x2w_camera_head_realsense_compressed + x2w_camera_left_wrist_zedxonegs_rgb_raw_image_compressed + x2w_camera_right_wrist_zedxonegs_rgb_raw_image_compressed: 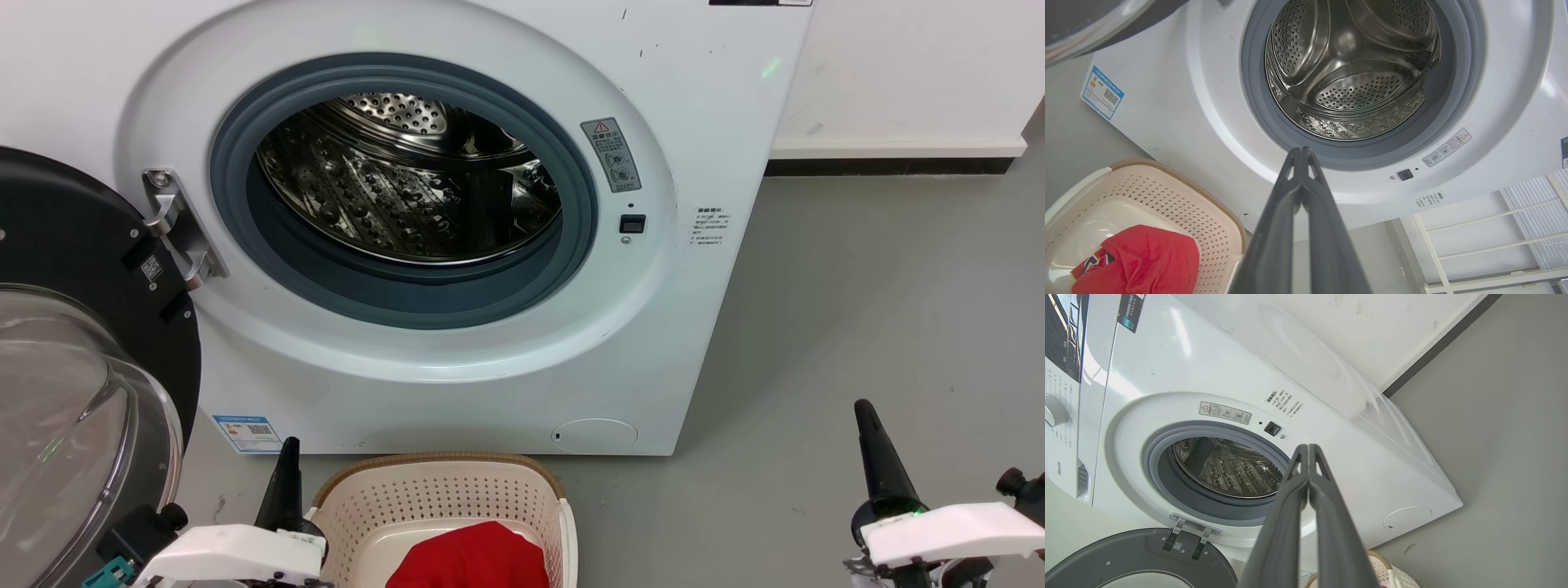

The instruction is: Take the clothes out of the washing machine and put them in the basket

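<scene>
Head view: clothes [478, 555] lie in the basket [441, 464], heaped toward its near end. Left gripper [1301, 153] just left of basket, clenched on nothing; right gripper [1307, 448] well right of it, also clenched, empty. Behind basket: washing machine [718, 122] w/ door [82, 245] open, drum [392, 204] looks bare. Risk: left arm swinging inward prob. clips the basket rim & shoves it, or tips clothes out.

Glossy steel drum [408, 196], matt rubber ring [424, 300], plastic basket [441, 494] — clothes [478, 559] seemingly soft cloth.
</scene>
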Tool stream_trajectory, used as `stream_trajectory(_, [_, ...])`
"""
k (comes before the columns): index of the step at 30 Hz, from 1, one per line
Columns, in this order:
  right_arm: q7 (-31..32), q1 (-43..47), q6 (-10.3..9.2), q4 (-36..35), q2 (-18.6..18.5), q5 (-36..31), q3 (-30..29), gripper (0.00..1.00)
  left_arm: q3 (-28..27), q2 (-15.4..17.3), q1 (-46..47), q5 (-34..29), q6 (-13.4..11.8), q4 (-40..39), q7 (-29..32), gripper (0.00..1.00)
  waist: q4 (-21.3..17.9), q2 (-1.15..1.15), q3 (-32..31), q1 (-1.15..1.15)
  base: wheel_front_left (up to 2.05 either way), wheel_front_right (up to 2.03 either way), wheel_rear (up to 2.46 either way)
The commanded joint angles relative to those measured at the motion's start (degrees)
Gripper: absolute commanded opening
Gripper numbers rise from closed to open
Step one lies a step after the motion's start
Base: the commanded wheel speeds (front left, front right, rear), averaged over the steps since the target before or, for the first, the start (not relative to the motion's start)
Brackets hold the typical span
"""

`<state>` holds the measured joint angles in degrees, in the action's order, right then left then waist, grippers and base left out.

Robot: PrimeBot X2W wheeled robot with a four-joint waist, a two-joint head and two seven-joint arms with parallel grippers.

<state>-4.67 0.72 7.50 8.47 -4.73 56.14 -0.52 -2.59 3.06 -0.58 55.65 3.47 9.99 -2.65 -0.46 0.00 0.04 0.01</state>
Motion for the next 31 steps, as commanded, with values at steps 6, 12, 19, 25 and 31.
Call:
stream_trajectory(6, [1.17, -2.31, 0.0, 0.38, -0.42, 5.65, -0.48, 0.0, -0.7, 0.3, 2.02, 5.2, 0.76, 0.17, 1.28, 0.0, 0.05, 0.0, 0.01, 0.0, 0.0, 0.0, 0.0])
stream_trajectory(12, [2.16, -2.82, 0.0, 1.0, -0.41, 9.65, -0.79, 0.0, -1.03, 0.29, 2.72, 9.07, 1.17, 0.62, 2.18, 0.0, 0.08, 0.0, 0.02, 0.0, 0.0, 0.0, 0.0])
stream_trajectory(19, [3.16, -3.53, 0.0, 1.67, -0.39, 14.04, -1.17, 0.0, -1.43, 0.28, 3.39, 13.34, 1.71, 1.15, 3.21, 0.0, 0.13, 0.0, 0.04, 0.0, 0.0, 0.0, 0.0])
stream_trajectory(25, [4.06, -3.97, 0.0, 2.22, -0.35, 17.59, -1.5, 0.0, -1.78, 0.26, 3.93, 16.78, 2.03, 1.6, 4.06, 0.0, 0.17, 0.0, 0.05, 0.0, 0.0, 0.0, 0.0])
stream_trajectory(31, [4.85, -4.56, 0.0, 2.75, -0.3, 20.93, -1.81, 0.0, -2.11, 0.25, 4.47, 20.04, 2.32, 1.98, 4.93, 0.0, 0.21, 0.0, 0.06, 0.0, 0.0, 0.0, 0.0])
